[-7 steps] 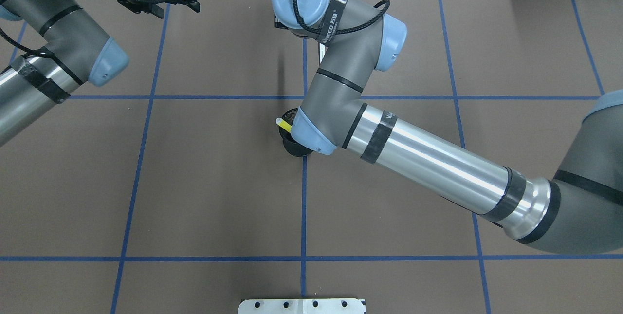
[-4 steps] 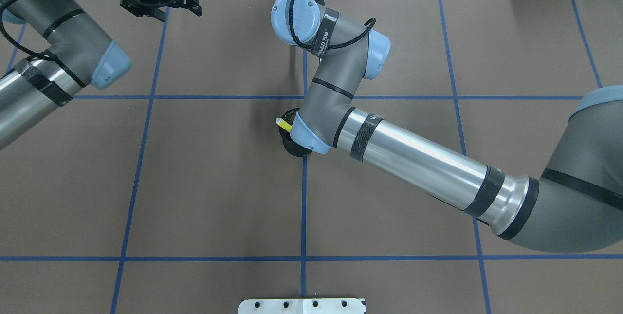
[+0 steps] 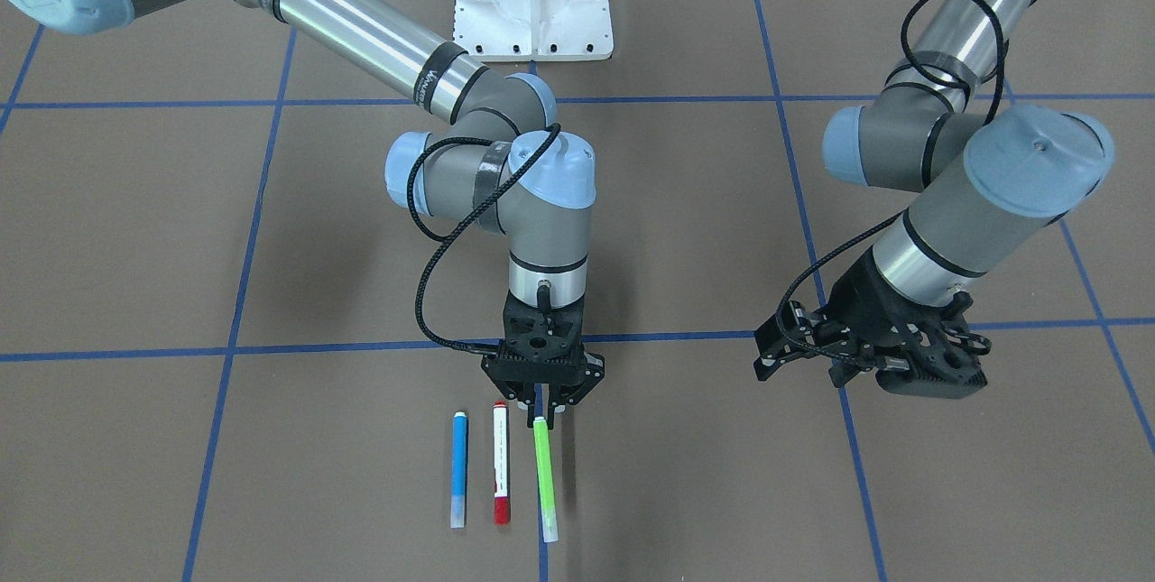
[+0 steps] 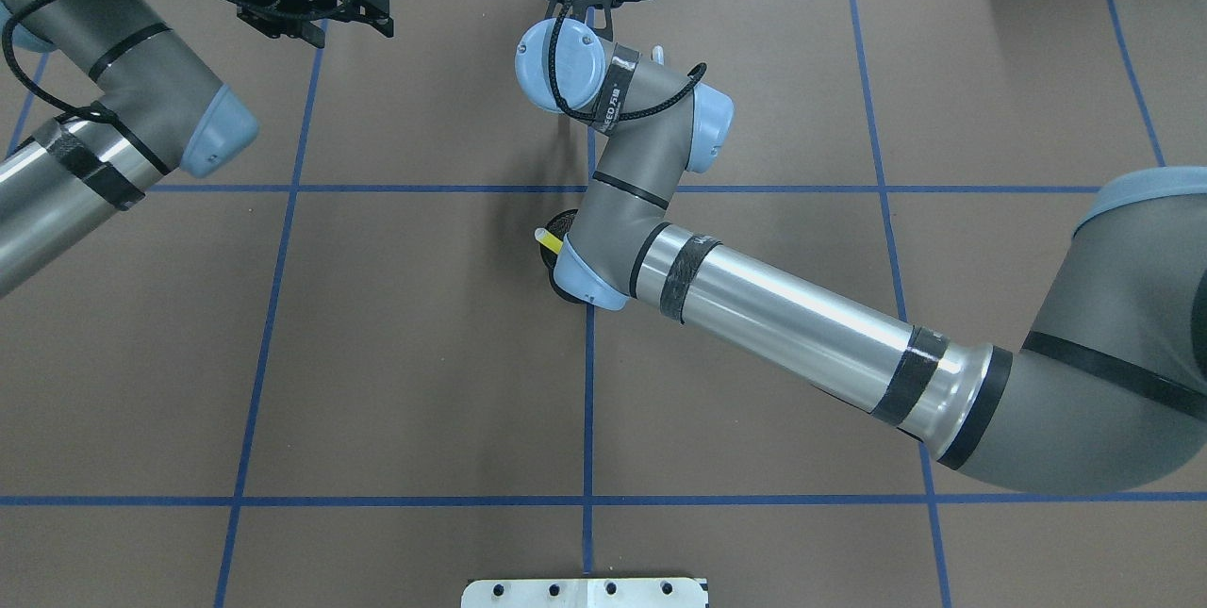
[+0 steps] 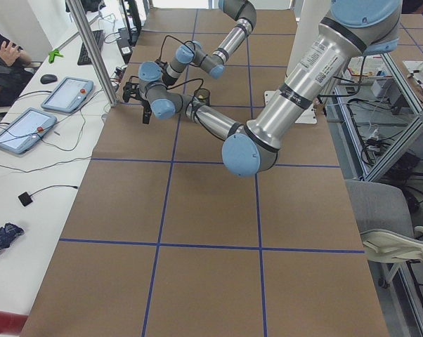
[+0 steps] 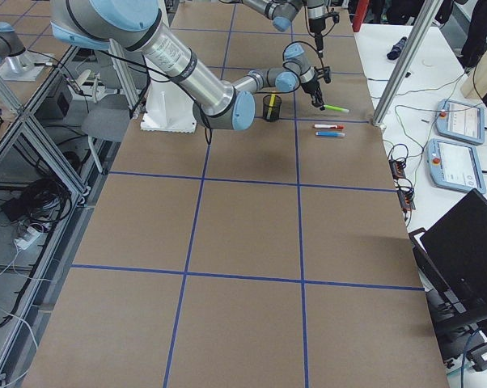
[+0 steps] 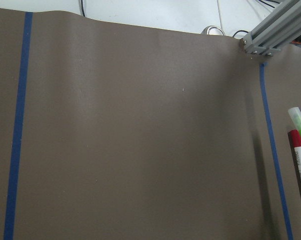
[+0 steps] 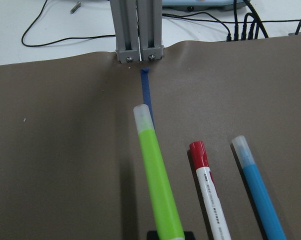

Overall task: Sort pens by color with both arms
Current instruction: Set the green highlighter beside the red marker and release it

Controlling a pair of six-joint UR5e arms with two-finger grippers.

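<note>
Right fingers: the right gripper [image 3: 541,403] points down at the lower centre of the front view. Its fingers seem closed on the upper end of the green pen [image 3: 545,478]; in the wrist view the pen runs straight into them.
Green pen: it is at the lower centre of the front view, along a blue tape line [image 8: 146,92] on the worktop [image 3: 271,438], and slightly slanted. It is the last in a row with the red-capped pen [image 3: 501,463] and the blue pen [image 3: 459,469]. I cannot tell if it lies fully down.
Left fingers: the left gripper [image 4: 372,5] hangs at the upper left of the overhead view with no pen. It is wide open.
Yellow pen [image 4: 549,240]: it stands in the black cup [image 6: 270,107] in the middle of the overhead view, mostly hidden under the right arm's elbow [image 4: 589,273]. It is not yet sorted.
Risk, release: the green pen is held only at its end. If let go above the worktop, it may drop or roll toward the red-capped pen.
Risk, opening: one finger is just beside the red-capped pen's other end, so a wide opening could push that pen out of the row.
Risk, retreat: the elbow is over the cup in the overhead view, and a low pull-back might tip it.
Risk, two arms: if both go to the cup together, they could collide.
</note>
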